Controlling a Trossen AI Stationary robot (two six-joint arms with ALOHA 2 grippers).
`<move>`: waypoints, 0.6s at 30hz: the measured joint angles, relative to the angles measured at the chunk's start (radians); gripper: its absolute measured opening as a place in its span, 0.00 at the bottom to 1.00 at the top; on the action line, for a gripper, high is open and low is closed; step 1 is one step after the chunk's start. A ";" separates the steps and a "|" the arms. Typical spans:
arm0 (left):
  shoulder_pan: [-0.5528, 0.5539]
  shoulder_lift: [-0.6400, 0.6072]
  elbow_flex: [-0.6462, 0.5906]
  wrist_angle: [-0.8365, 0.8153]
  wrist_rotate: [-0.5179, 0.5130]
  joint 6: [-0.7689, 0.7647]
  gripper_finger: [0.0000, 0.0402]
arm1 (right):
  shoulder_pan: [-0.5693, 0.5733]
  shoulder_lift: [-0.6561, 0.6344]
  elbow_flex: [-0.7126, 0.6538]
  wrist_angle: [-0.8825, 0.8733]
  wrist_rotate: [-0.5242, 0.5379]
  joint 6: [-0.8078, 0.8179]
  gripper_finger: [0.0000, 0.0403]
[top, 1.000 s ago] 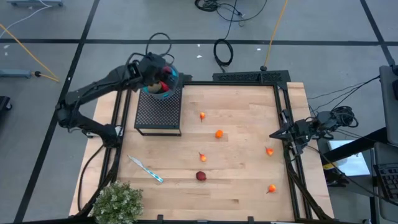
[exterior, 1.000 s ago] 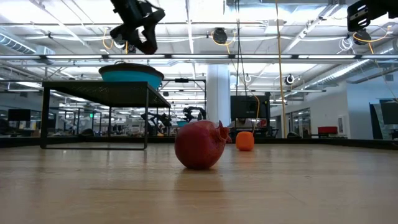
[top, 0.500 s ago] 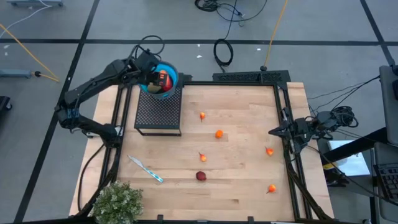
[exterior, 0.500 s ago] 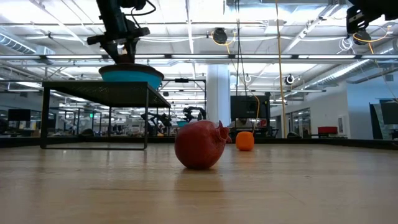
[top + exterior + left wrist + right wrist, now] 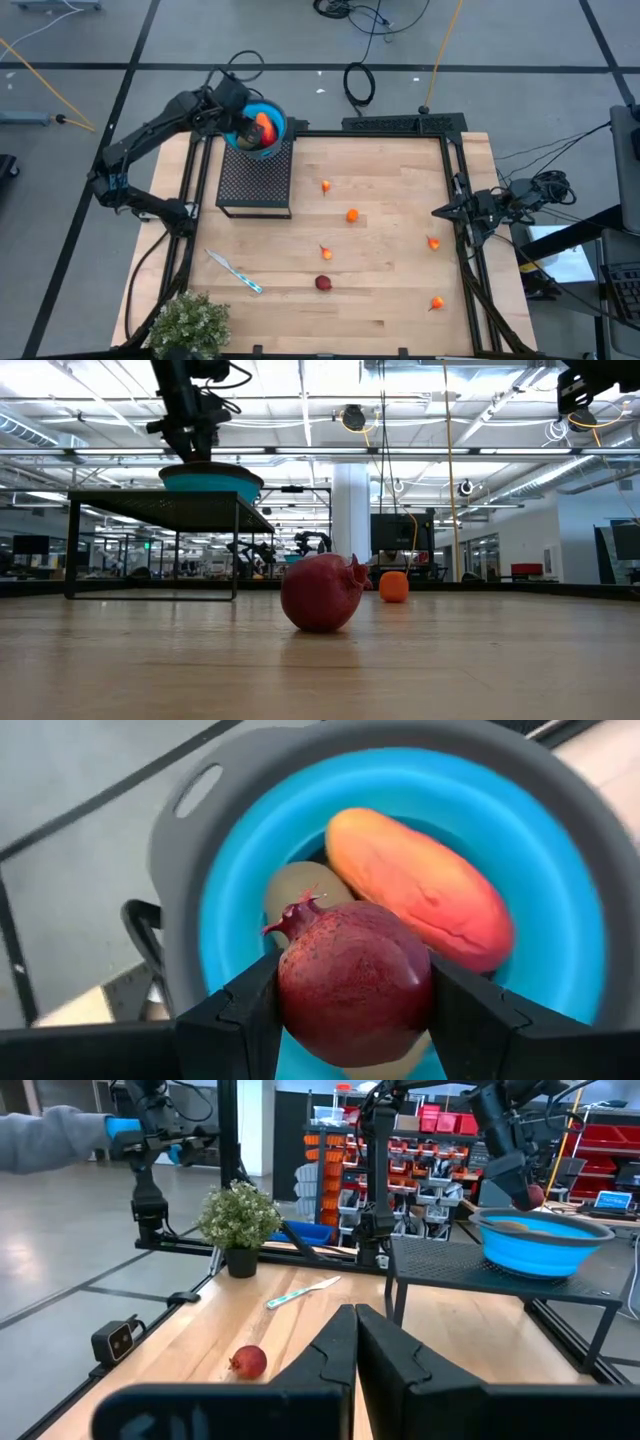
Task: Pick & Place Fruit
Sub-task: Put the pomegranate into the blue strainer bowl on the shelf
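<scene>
My left gripper (image 5: 355, 1020) hangs over the blue bowl (image 5: 560, 900) on the black mesh stand (image 5: 256, 180) at the table's far left corner, holding a dark red pomegranate (image 5: 355, 985). In the bowl lie a long red-orange piece (image 5: 420, 885) and an olive-brown oval (image 5: 293, 892). On the table rest another dark red round (image 5: 323, 283), an orange ball (image 5: 352, 214) and several tiny orange pieces (image 5: 433, 242). My right gripper (image 5: 355, 1320) waits shut at the table's right edge (image 5: 470, 215). My left gripper pinches the pomegranate between its two fingers (image 5: 250, 1010), one on each side of its round body (image 5: 300, 1000). The fingers come from above, pointing down. The fruit is lifted clear above the bowl's inside, its small crown (image 5: 300, 910) sticking out sideways.
A thin blue-and-white stick (image 5: 235, 272) lies near the table's left side, and a bushy green plant (image 5: 188, 325) stands at the near left corner. A black frame (image 5: 400, 123) runs along the far and right edges. A person's sleeve (image 5: 50, 1135) shows in the room beyond.
My left gripper has shifted a little toward the table's left, from over the bowl's middle to its left part, and has turned a little, still pointing down at a slant. It has stayed part open around the pomegranate. More of the bowl's inside now shows from above.
</scene>
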 joint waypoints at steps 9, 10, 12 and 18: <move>0.055 0.001 0.000 0.000 0.053 0.220 0.49 | 0.000 0.000 0.000 0.000 0.000 0.000 0.00; 0.059 0.003 0.000 0.000 0.057 0.248 0.49 | 0.000 0.000 0.000 0.000 0.000 0.000 0.00; 0.065 0.011 0.000 -0.001 0.057 0.292 0.49 | 0.000 0.000 0.000 0.000 0.000 0.001 0.00; 0.096 0.030 0.000 -0.015 0.087 0.391 0.49 | 0.000 0.000 0.000 0.000 -0.001 0.001 0.00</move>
